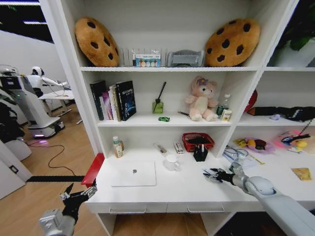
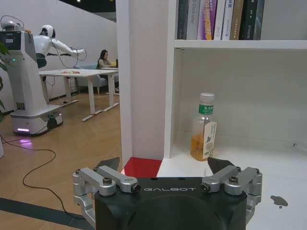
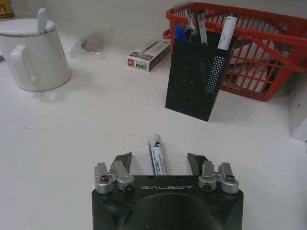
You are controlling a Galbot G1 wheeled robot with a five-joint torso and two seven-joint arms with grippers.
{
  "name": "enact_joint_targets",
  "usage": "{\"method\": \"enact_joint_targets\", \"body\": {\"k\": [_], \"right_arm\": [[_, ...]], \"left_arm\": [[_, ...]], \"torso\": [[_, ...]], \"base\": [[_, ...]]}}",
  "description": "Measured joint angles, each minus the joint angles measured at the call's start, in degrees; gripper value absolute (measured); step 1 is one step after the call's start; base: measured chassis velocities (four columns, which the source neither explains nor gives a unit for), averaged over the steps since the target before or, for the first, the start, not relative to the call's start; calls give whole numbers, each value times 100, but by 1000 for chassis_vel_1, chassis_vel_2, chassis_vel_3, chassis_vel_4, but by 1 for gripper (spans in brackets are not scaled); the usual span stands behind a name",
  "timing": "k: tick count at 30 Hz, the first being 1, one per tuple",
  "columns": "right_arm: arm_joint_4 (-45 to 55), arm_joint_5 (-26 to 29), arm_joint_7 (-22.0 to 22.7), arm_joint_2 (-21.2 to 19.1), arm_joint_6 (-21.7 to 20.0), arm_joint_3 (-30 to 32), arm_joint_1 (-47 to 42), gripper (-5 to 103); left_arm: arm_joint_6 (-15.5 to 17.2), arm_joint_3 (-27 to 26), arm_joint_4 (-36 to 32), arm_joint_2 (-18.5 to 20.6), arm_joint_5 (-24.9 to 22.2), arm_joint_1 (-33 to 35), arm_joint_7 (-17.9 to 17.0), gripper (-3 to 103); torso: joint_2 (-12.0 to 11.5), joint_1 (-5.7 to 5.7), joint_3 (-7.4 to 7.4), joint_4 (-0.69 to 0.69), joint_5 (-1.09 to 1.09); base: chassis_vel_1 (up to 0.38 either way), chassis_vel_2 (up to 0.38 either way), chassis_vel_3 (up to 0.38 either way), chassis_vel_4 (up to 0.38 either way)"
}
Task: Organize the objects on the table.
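Hovering low over the white desk [image 1: 197, 189] toward its right half: the right gripper [image 3: 159, 162], jaws spread open with a white-and-blue marker [image 3: 157, 153] lying flat on the desktop between the fingertips, not clamped. Standing just ahead of that marker: a black mesh pen holder [image 3: 195, 79] carrying blue and white-capped pens, backed by a red basket [image 3: 259, 48] against the rear wall. Sitting nearer the middle of the desk: a white lidded mug [image 1: 171, 162], with a small white box [image 3: 148, 55] and a clear-wrapped item [image 3: 91, 43] behind it. Lying flat toward the left half of the desk: the thin silver laptop [image 1: 133, 173], closed. Standing upright at the back left corner, close to the shelving upright: the small white-capped bottle [image 2: 204, 127]. Hanging off the desk's left front corner, beside a red panel [image 1: 93, 168] at the left end: the left gripper [image 1: 78, 193], fingers wide apart and gripping nothing. Resting at the far right front of the desk: the yellow-gold packet [image 1: 301, 173]. Lying on the middle shelf beside the pink plush bear [image 1: 202, 98]: a tiny green item [image 1: 164, 118].
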Motion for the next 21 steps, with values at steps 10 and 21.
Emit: {"method": "enact_joint_targets", "body": {"k": [10,21], "right_arm": [[4,-62,-9,71,8,-3,-40,31],[102,80,32,32,-100,28,-67,12]], "left_arm": [[0,0,0,0,0,0,0,100],[0,0,0,0,0,0,0,100]], "torso": [[1,0,-1,2,1],[-2,1,2,-1,6]], "base": [[0,0,0,0],[0,0,0,0]]}}
